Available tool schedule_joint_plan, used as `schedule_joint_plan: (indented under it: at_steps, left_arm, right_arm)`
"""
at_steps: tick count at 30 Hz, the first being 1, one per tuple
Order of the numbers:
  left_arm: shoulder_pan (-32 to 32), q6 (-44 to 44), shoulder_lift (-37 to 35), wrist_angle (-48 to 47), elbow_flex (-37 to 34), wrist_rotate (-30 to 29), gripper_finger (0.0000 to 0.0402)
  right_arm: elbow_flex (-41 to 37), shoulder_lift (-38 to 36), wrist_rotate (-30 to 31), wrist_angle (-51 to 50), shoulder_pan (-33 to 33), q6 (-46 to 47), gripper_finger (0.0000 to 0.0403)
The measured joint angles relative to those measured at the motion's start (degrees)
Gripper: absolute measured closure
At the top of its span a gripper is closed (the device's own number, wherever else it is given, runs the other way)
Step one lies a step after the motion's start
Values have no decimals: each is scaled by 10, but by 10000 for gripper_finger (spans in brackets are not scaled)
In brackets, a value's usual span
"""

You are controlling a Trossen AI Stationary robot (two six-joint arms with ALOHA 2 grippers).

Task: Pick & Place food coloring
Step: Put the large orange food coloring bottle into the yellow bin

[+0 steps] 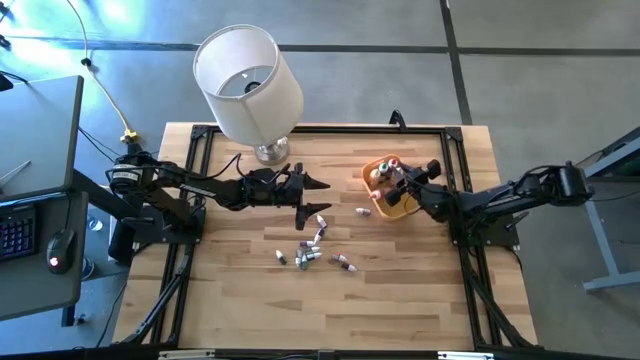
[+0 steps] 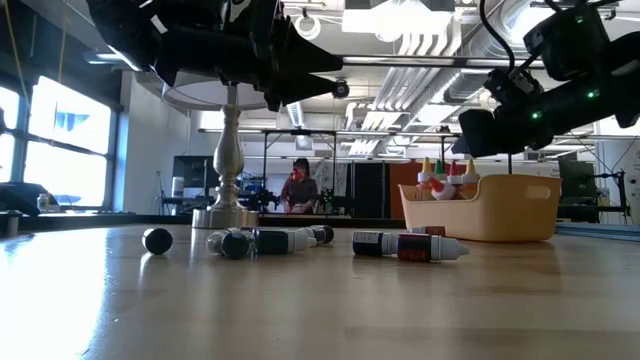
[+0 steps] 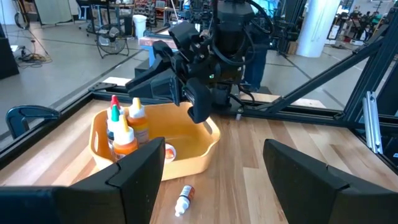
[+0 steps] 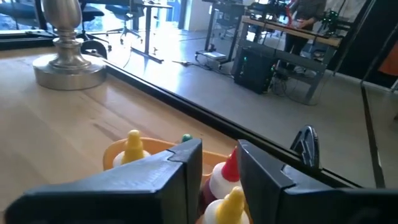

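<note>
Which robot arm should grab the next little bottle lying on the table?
Probably the left. Its open pincer hovers high above the loose bottles on the table, while the right pincer is over the orange bowl, farther from that pile.

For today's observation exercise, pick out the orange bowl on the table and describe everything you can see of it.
The orange bowl looks like smooth plastic, with a rounded, wavy rim and a shallow open top. It sits upright on the wooden table, right of the lamp. Several small dropper bottles stand inside at one end, with red, yellow and green caps; one more lies on its floor. The right gripper hovers over it, fingers slightly apart. A loose bottle lies on the table just outside.
</note>
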Motion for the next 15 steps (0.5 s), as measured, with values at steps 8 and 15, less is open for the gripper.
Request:
schedule_joint_plan:
  at_steps: [8,15]
  left_arm:
    - [0,0,0,-2,0,0,133]
    - [0,0,0,-5,0,0,133]
  right_arm:
    - [1,-6,-71,74,8,-35,294]
    - [74,-23,-241,-23,60,-78,291]
